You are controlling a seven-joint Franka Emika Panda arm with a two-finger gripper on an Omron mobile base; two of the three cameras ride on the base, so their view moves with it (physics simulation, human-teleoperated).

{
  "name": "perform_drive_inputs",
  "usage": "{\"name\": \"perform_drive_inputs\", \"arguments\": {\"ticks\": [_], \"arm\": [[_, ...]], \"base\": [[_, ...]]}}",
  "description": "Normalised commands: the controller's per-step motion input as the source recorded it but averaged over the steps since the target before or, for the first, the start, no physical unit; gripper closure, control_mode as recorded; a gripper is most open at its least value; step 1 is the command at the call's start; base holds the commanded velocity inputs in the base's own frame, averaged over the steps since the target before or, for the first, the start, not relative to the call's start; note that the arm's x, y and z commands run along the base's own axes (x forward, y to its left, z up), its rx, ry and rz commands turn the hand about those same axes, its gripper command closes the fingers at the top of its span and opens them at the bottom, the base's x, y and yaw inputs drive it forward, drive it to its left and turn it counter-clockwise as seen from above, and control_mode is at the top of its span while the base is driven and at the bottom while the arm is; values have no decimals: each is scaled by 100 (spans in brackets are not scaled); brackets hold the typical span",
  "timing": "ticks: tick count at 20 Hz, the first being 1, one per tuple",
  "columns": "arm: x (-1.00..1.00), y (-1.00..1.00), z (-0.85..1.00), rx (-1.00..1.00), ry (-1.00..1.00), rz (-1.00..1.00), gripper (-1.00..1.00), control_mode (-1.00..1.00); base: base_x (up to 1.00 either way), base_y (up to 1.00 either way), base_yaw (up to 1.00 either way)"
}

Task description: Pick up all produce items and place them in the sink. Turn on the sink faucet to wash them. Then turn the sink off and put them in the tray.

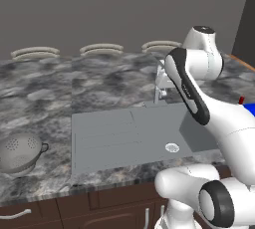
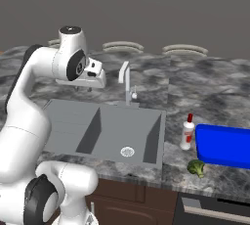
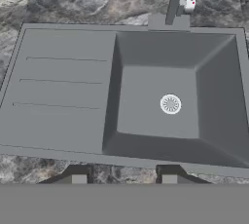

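The broccoli floret (image 2: 196, 167) is lying on the marble table (image 2: 215, 87) near its front edge, just in front of the blue tray (image 2: 224, 146) and well apart from the sink (image 2: 73, 114), to the basin's right. Nothing is sitting in the basin: the white drain (image 3: 170, 104) is showing bare, so by my reading the first step is not yet done. The faucet (image 2: 126, 84) is standing at the sink's back edge with no water running. The gripper (image 3: 124, 181) is hovering over the sink, its jaws standing apart and holding nothing. Picking, washing, shutting off and traying all look left to do. A white red-capped bottle (image 2: 187, 132) is standing beside the tray, and a grey colander (image 1: 20, 152) is sitting at the table's far left.
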Motion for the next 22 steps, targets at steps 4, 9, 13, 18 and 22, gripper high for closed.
{"name": "perform_drive_inputs", "arguments": {"ticks": [4,9,13,18,22], "arm": [[1,-17,0,1,-2,1,-100,-100],[-1,-96,0,6,-2,0,-100,-100],[0,-92,-17,0,0,-1,-100,-100],[-7,-88,-27,0,3,-8,-100,-100],[-35,-86,-24,0,4,-14,-100,-100]], "base": [[0,0,0],[0,0,0],[0,0,0],[0,0,0],[0,0,0]]}}
